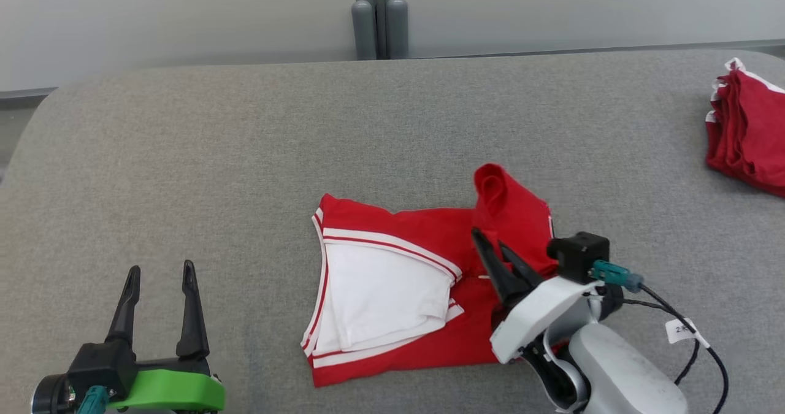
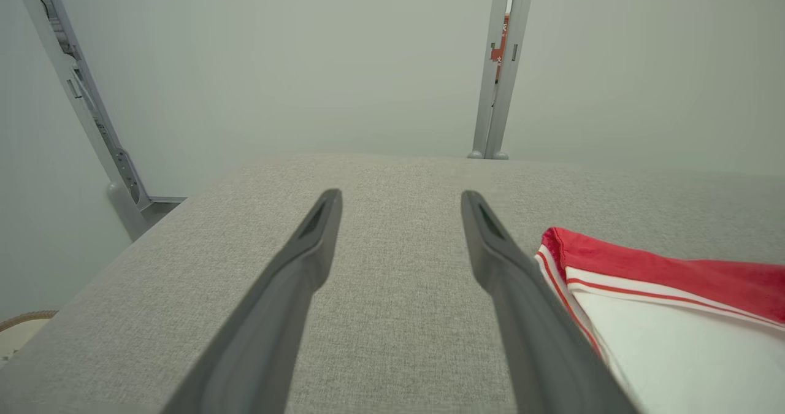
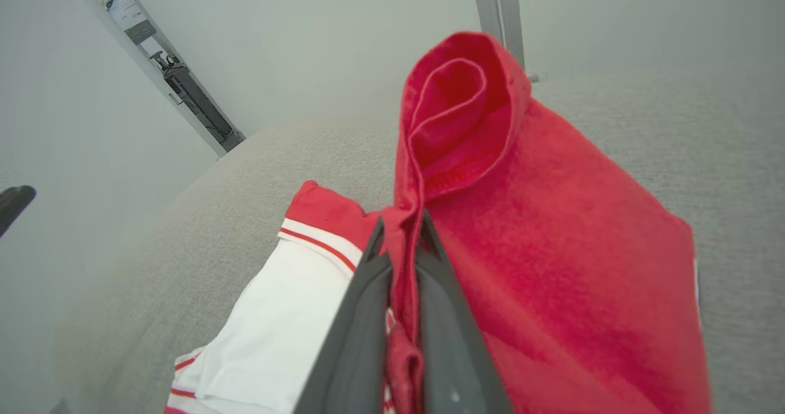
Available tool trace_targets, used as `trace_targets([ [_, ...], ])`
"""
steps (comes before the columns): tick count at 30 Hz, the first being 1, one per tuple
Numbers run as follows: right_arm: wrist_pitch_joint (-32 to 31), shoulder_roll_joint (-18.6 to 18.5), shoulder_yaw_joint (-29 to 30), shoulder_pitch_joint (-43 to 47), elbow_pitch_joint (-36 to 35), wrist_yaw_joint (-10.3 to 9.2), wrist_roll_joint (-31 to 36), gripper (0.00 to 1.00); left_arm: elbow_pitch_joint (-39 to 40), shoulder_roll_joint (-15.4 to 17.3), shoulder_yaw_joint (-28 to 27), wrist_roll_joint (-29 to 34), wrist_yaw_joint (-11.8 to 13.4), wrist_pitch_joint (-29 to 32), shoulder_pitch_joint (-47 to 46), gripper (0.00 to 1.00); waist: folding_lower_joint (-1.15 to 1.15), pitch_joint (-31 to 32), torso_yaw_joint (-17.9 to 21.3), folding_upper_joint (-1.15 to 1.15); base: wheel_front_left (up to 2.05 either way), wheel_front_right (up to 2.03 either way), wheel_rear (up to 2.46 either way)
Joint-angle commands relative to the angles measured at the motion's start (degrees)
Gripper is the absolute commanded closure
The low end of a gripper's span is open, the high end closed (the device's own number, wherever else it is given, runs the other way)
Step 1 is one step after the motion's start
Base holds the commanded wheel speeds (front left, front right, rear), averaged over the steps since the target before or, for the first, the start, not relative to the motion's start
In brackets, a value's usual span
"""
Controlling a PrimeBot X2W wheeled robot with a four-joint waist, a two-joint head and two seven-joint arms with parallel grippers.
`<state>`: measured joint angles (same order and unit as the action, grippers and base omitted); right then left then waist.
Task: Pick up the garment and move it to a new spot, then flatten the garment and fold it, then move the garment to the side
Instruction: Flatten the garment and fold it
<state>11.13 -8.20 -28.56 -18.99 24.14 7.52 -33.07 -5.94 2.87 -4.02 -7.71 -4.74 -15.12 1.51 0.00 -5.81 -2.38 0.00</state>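
I read the right pincer (image 1: 489, 239) clamped on a raised fold of the garment (image 1: 380, 285), the left pincer (image 1: 161, 267) wide and empty.

The left gripper (image 2: 402, 198) is held wide open over the grey pad (image 2: 398, 334); the garment (image 2: 668, 303) is seen just beside its right finger.

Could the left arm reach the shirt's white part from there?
Probably yes. The left gripper is open, and bare grey surface lies between it and the white part; the right gripper pinches the red flap, further off.
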Motion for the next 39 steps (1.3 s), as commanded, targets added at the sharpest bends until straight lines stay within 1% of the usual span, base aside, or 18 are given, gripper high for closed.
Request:
trace_targets([
  [1, -0.1, 0.78, -1.2, -1.12, 0.23, -0.08, -0.36, 1.0, -0.29, 0.09, 0.14, -0.48, 0.18, 0.0, 0.05, 0.0, 0.0, -0.04, -1.37, 0.0, 0.0, 0.0, 0.0],
  [6, -0.13, 3.42, -6.17, -3.99, 2.3, -0.07, -1.52, 1.0, -1.01, 0.08, 1.56, -1.17, 0.44, 0.01, -0.89, 0.0, 0.0, -0.41, -3.9, 0.0, 0.0, 0.0, 0.0],
  [11, 0.28, 4.7, -10.24, -6.95, 5.08, -0.08, -3.07, 1.0, -1.71, 0.09, 2.75, -1.65, 0.62, 0.0, -1.63, 0.0, 0.0, -1.02, -6.01, 0.0, 0.0, 0.0, 0.0],
  [17, 1.29, 5.17, -14.06, -10.34, 8.71, -0.08, -5.76, 1.0, -2.11, 0.09, 3.95, -1.6, 0.83, 0.01, -2.34, 0.0, 0.0, -1.82, -7.51, 0.0, 0.0, 0.0, 0.0],
  [21, 1.79, 5.2, -17.09, -11.99, 10.36, -0.06, -9.35, 1.0, -2.7, 0.09, 4.88, -1.72, 0.81, 0.01, -2.91, 0.0, 0.0, -2.08, -8.31, 0.0, 0.0, 0.0, 0.0],
  [22, 2.15, 5.17, -17.86, -12.56, 10.76, -0.06, -10.05, 0.51, -2.78, 0.09, 5.14, -1.8, 0.96, 0.0, -3.16, 0.0, 0.0, -2.11, -8.44, 0.0, 0.0, 0.0, 0.0],
  [23, 2.36, 5.22, -18.39, -12.92, 11.11, -0.06, -10.81, 0.0, -2.87, 0.09, 5.19, -1.82, 1.05, 0.0, -3.4, 0.0, 0.0, -2.09, -8.51, 0.0, 0.0, 0.0, 0.0],
  [26, 3.48, 5.2, -18.81, -14.64, 12.31, -0.06, -11.79, 0.0, -3.18, 0.09, 4.93, -1.93, 1.12, 0.0, -3.49, 0.0, 0.0, -1.68, -8.02, 0.0, 0.0, 0.0, 0.0],
  [29, 4.02, 5.19, -16.74, -15.85, 12.57, -0.06, -10.61, 0.0, -3.13, 0.09, 4.51, -1.67, 1.21, 0.0, -2.74, 0.0, 0.0, -0.97, -6.93, 0.0, 0.0, 0.0, 0.0],
  [31, 4.07, 5.13, -13.02, -16.46, 11.08, -0.06, -8.75, 0.0, -3.09, 0.09, 4.32, -1.32, 1.06, 0.0, -2.26, 0.0, 0.0, -0.53, -6.17, 0.0, 0.0, 0.0, 0.0],
  [33, 4.04, 4.05, -8.92, -15.16, 8.87, -0.06, -6.25, 0.0, -3.01, 0.09, 4.11, -0.98, 0.85, 0.0, -2.03, 0.0, 0.0, -0.1, -5.56, 0.0, 0.0, 0.0, 0.0],
  [39, 4.04, -0.76, 2.4, -8.37, 1.34, -0.06, 0.0, 0.0, -2.67, 0.1, 3.7, -0.57, 0.52, 0.0, -1.42, 0.0, 0.0, 0.97, -3.83, 0.0, 0.0, 0.0, 0.0],
])
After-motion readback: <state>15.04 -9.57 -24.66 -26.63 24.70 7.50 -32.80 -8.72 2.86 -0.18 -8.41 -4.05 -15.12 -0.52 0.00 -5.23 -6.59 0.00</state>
